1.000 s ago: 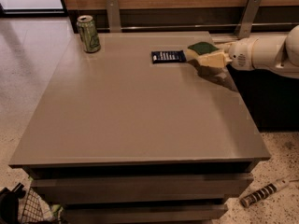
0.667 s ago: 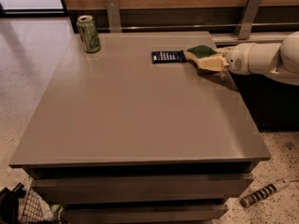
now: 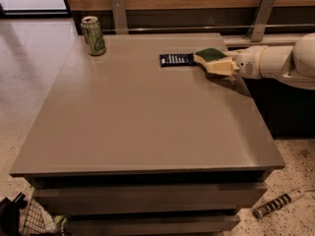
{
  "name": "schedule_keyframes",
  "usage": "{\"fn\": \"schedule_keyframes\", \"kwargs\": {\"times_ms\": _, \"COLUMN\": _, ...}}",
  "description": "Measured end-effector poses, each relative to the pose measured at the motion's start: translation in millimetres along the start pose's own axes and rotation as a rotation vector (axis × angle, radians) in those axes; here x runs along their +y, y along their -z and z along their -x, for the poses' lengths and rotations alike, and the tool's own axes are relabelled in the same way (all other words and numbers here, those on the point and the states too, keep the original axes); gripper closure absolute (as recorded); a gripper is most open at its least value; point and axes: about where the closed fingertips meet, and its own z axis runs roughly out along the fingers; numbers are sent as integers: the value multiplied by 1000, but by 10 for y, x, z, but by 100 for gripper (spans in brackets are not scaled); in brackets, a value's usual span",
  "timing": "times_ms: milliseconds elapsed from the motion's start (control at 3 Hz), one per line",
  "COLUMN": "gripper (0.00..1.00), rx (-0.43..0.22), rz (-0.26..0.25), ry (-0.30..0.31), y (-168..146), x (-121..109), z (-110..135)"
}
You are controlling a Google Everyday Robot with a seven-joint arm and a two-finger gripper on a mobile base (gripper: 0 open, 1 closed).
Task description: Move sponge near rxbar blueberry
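The sponge (image 3: 211, 54), dark green on top, sits at the far right of the grey table (image 3: 138, 117). Its left end is right beside the rxbar blueberry (image 3: 176, 59), a flat navy bar with white lettering, almost touching it. My gripper (image 3: 205, 59) reaches in from the right on a white arm (image 3: 280, 63). It is opening at the sponge, low at the table top. The pale fingers (image 3: 219, 68) cover the sponge's near side.
A green drink can (image 3: 93, 35) stands upright at the table's far left corner. A wooden wall with metal brackets (image 3: 261, 14) runs behind the table. A striped cylinder (image 3: 278, 203) lies on the floor at the lower right. A wire basket (image 3: 29, 220) is at the lower left.
The gripper and sponge have sunk very slightly toward the table beside the bar. Nothing else has moved.
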Motion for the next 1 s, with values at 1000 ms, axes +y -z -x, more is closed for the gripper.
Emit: {"fn": "schedule_keyframes", "kwargs": {"times_ms": 1000, "gripper": 0, "rx": 1, "rz": 14, "ry": 0, "y": -77, "x": 50, "z": 0}}
